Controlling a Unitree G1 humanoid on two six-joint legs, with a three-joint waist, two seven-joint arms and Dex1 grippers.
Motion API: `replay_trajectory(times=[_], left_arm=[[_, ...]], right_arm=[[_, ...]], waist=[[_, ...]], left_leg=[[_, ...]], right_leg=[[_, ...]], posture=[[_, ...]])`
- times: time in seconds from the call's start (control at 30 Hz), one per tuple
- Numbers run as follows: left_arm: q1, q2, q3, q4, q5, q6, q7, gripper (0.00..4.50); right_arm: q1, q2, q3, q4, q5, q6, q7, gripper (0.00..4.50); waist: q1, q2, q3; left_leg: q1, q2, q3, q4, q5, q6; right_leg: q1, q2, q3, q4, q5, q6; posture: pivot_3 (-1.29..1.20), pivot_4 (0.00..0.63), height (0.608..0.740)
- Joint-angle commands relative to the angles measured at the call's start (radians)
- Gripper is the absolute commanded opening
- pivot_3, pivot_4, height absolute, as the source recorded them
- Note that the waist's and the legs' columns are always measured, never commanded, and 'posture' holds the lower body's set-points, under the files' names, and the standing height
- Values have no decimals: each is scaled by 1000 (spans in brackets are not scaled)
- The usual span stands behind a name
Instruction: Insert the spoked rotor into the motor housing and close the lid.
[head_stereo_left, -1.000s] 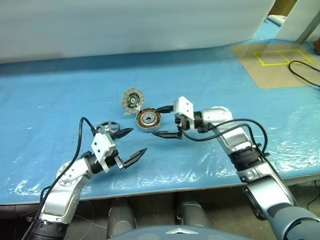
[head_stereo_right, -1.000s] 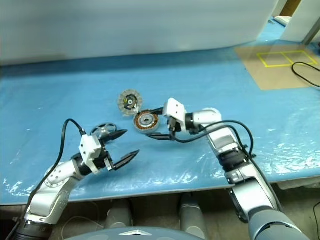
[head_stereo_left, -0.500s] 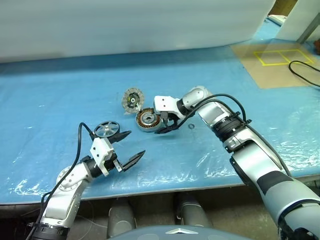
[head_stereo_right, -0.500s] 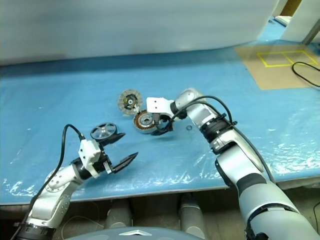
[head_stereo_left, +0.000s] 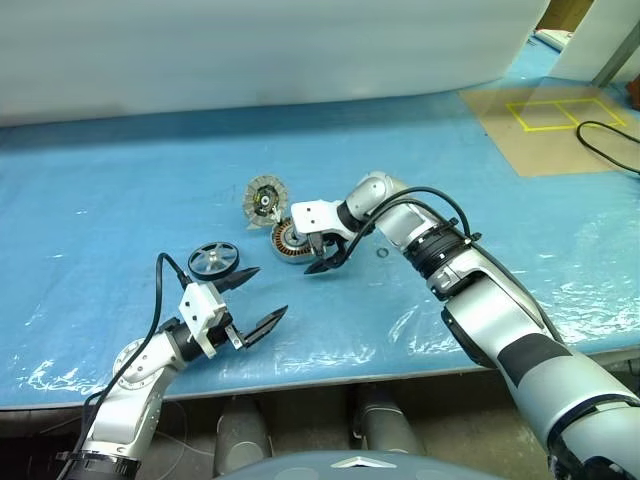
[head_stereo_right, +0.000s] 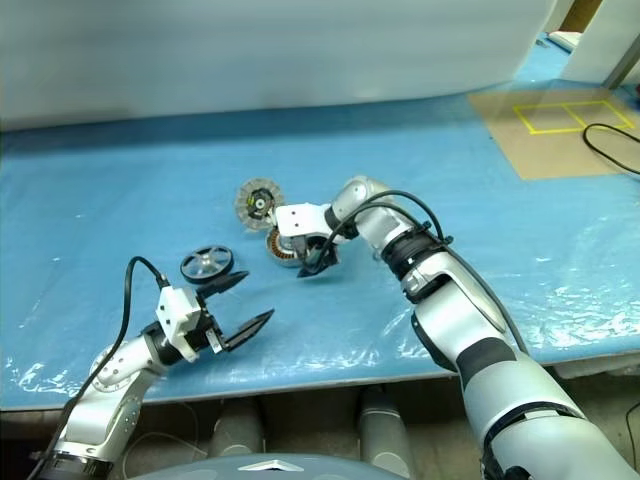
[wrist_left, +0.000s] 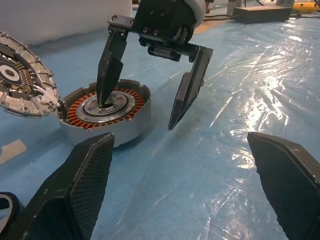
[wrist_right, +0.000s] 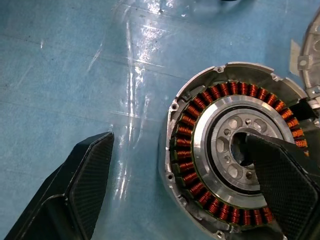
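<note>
So basically nothing's assembled yet, all three parts are separate on the blue plastic-covered table (head_stereo_left: 480, 180). Nearest the robot, the left gripper (head_stereo_left: 254, 298) hovers over the sheet with its black fingers spread wide, nothing in them. Just beyond it lies the spoked rotor (head_stereo_left: 213, 259), a small dark grey wheel with thin spokes and a shiny hub, lying flat, axle pointing straight up, untouched.

Further back, the right gripper (head_stereo_left: 322, 253) is angled down over the motor housing (wrist_right: 235, 162), a short silver-rimmed ring with copper-brown windings, open side up, bore vertical. Its jaws are wide apart and empty, straddling the near wall: one finger over the central hub, the other outside the rim. Hard to say whether that inner tip touches metal.

Farthest, the lid (head_stereo_left: 265, 196), a ribbed silver disc with a green-yellow centre, leans tilted against the housing's far edge, ribbed face toward us.

Still left: rotor in, lid on.
</note>
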Motion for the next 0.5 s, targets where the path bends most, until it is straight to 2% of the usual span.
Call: replay_trajectory(times=[0.03,0.1,0.23,0.3,0.5], left_arm=[[-2,-1,8,-11,0,-23,1,4500],[-7,-2,8,-9,2,-22,2,4500],[-15,-6,6,0,6,-26,2,4500],[-17,-8,6,4,7,-29,1,4500],[-17,-12,5,14,12,-39,1,4500]], right_arm=[[-16,8,19,11,-41,-6,-12,4294],[-16,4,44,45,-89,-33,-53,3910],[-21,12,55,76,-124,-61,-87,2577],[-24,16,53,75,-133,-69,-94,2062],[-7,21,39,27,-120,-32,-62,1981]], waist=[[0,0,0],[0,0,0],[2,0,0],[1,0,0],[1,0,0]], left_leg=[[0,0,0,0,0,0],[0,0,0,0,0,0],[1,0,0,0,-1,-1],[2,0,0,1,-1,-1],[4,0,0,1,-1,-1]], right_leg=[[0,0,0,0,0,0],[0,0,0,0,0,0],[2,0,0,0,0,0],[3,0,0,0,0,-1],[4,0,0,3,2,-3]], posture=[[0,150,740],[0,150,740],[0,150,740],[0,150,740],[0,150,740]])
